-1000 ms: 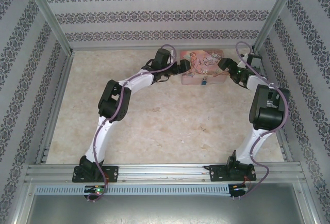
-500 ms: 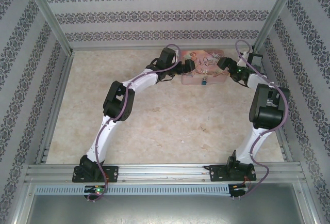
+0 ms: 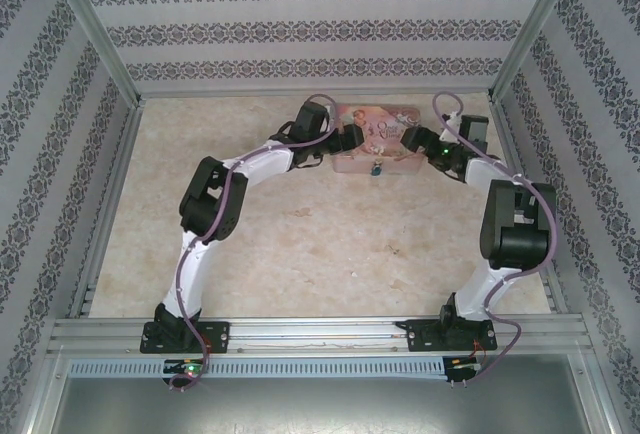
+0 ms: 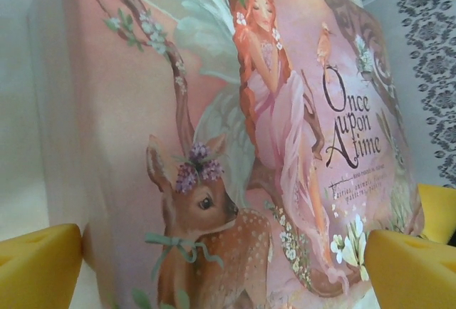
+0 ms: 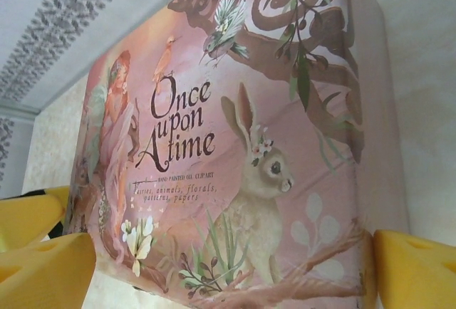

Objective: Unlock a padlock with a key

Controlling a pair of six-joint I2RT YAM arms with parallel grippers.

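The pink illustrated tin lies at the back of the table. A tiny blue-teal padlock hangs at the middle of its front side. My left gripper is at the tin's left end and my right gripper at its right end. Both are open. In the left wrist view the tin's lid spans the gap between the yellow fingertips of the left gripper. In the right wrist view the lid likewise sits between the pads of the right gripper. The key is hidden.
Patterned walls and metal frame posts close in the table on three sides, with the back wall just behind the tin. Beige tabletop stretches between the tin and the arm bases. A metal rail runs along the near edge.
The tin and padlock have shifted to the left and slightly nearer, with both grippers moving along at its ends. The left arm's elbow swung left.
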